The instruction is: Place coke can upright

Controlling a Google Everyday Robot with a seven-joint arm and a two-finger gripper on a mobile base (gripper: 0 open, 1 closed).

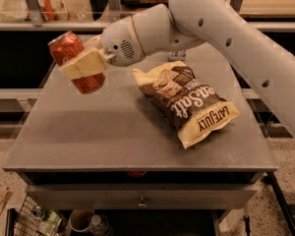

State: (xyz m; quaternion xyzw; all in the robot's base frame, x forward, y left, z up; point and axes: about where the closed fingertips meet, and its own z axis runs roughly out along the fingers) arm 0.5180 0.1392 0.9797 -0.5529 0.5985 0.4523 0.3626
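The red coke can (74, 61) is held in the air over the far left part of the grey table (103, 136), nearly upright, its silver top tilted toward the upper left. My gripper (81, 65) is shut on the can, and a cream-coloured finger (83, 64) crosses its middle. The white arm reaches in from the upper right. The can's bottom hangs well above the tabletop.
A brown and cream chip bag (187, 102) lies flat on the right half of the table. A clear bottle (177, 54) stands at the far edge, mostly hidden behind the arm. Shelving runs along the back. A wire basket (37, 220) sits on the floor at the front left.
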